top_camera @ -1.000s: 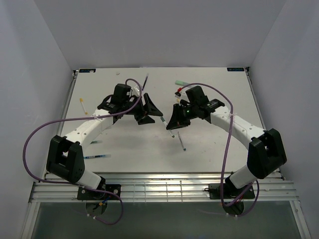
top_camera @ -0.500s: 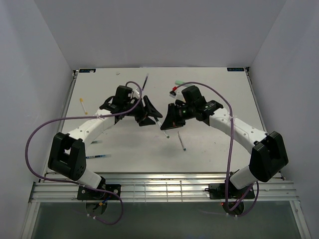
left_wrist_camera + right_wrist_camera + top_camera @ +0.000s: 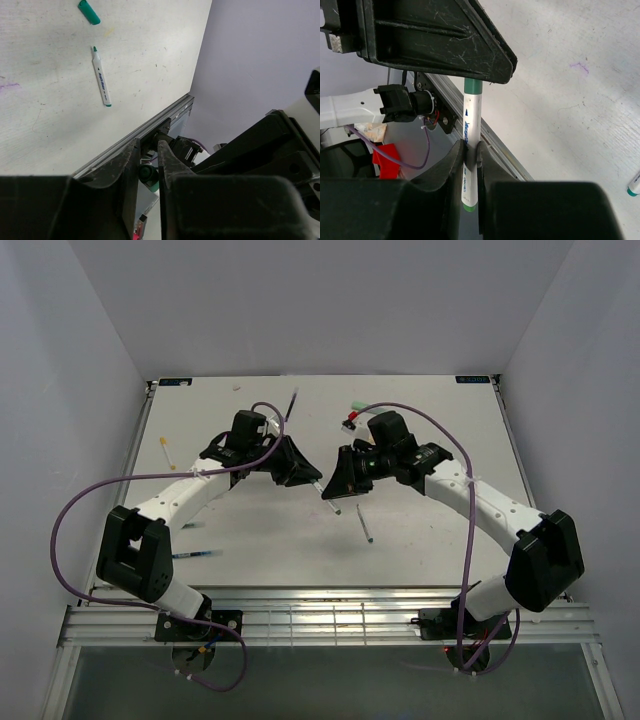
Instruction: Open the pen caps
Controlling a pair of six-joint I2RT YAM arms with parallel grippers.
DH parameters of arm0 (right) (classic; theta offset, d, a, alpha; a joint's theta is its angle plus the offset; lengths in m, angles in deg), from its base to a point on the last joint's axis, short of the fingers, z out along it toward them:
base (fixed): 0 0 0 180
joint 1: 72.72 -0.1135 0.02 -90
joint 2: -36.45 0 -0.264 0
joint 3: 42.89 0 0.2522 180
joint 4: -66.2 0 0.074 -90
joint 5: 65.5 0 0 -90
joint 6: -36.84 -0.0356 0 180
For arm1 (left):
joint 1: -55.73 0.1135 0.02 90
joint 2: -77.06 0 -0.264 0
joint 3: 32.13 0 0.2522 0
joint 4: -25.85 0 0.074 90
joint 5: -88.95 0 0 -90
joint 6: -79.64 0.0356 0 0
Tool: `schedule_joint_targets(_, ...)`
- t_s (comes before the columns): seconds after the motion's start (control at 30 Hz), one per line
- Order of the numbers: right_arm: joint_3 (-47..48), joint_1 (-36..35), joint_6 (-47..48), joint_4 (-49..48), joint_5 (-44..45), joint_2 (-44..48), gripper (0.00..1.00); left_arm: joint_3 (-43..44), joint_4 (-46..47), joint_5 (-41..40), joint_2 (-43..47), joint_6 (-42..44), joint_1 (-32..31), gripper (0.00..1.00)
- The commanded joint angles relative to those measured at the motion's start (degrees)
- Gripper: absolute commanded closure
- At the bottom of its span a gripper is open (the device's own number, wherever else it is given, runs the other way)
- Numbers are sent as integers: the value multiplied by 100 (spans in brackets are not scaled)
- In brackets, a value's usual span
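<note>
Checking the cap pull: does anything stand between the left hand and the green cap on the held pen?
Nothing visible does. The left hand is closed on the green cap, while the right hand clamps the pen by its white body.

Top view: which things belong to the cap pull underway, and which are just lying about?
In the job: left gripper, green cap, right gripper, white pen.
Lying about: uncapped teal pen, loose teal cap, yellow pen, blue pen.

The left pincer [image 3: 148, 148] clamps a green cap [image 3: 146, 173], uncapped pen [image 3: 101, 77] beyond.
</note>
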Motion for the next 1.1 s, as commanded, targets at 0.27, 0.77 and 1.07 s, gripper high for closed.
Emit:
schedule_joint_targets(0.27, 307, -74, 135, -266, -53, -175, 92, 186, -40, 113, 173, -163, 1, 100)
schedule_joint_targets(0.77, 237, -118, 337, -398, -422, -561, 65, 458, -128, 148, 23, -180, 1, 100)
schedule_joint_targets(1.07, 2265, -1320, 1848, 2536, 4538, -1439, 92, 1293, -1201, -80, -907, -390, 124, 100)
